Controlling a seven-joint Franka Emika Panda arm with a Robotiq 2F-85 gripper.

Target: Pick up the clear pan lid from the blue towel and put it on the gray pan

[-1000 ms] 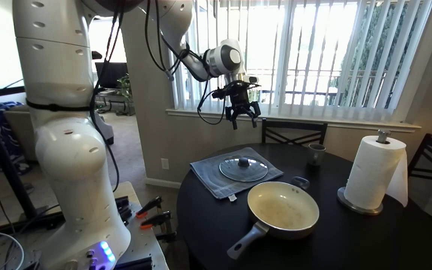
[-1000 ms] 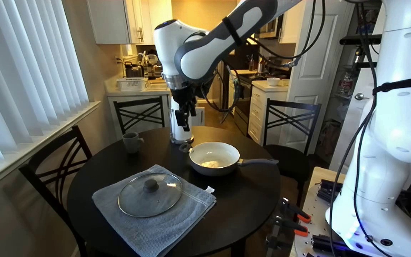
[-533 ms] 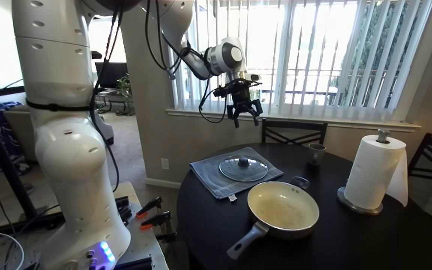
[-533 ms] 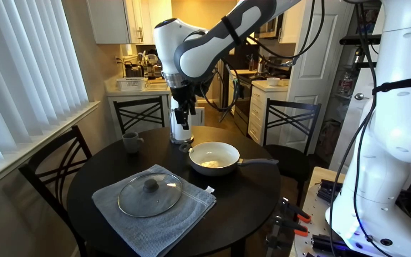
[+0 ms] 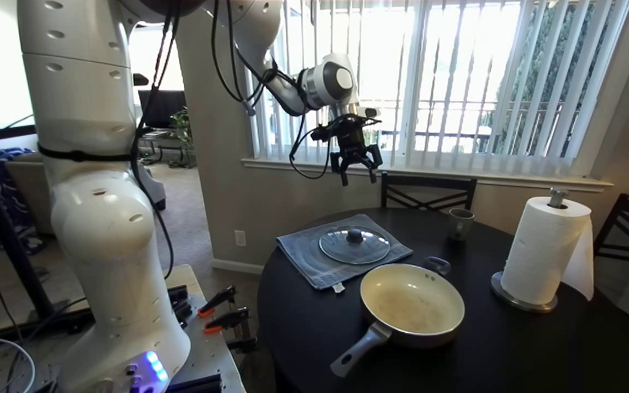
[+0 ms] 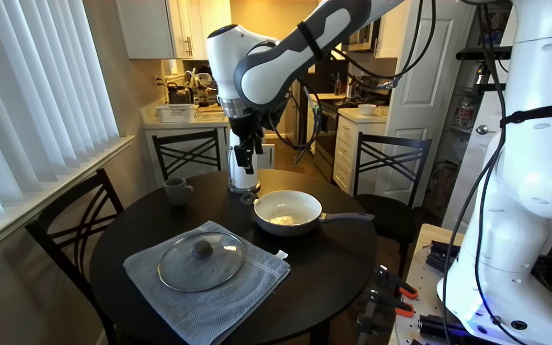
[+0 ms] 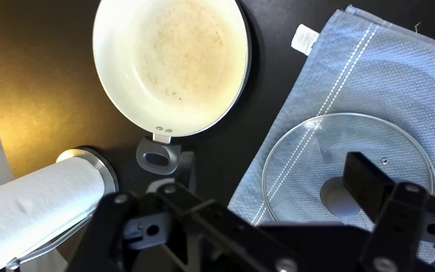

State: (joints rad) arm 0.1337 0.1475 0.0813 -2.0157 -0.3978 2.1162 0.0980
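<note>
The clear pan lid (image 5: 342, 253) lies flat, knob up, on the blue towel (image 5: 301, 259). The lid also shows in an exterior view (image 6: 180, 268) and in the wrist view (image 7: 308, 166), where a finger overlaps the edge of its dark knob. The gray pan (image 5: 413, 303) stands uncovered beside the towel, its long handle pointing away from the window; it also shows in the wrist view (image 7: 187, 71). My gripper (image 5: 358, 179) is open and empty, well above the table. In the wrist view its fingers (image 7: 274, 172) are wide apart, and the lower part of the lid is hidden.
A paper towel roll (image 5: 544, 254) stands upright on a metal holder beyond the pan; it also shows in the wrist view (image 7: 40, 206). A gray mug (image 5: 460, 225) stands near the window side of the round dark table (image 5: 511, 355). Chairs stand around the table.
My gripper has moved slightly up and a little right in an exterior view between the earliest frames and half a second ago. It looks still since. The lid, towel and pan have not moved.
</note>
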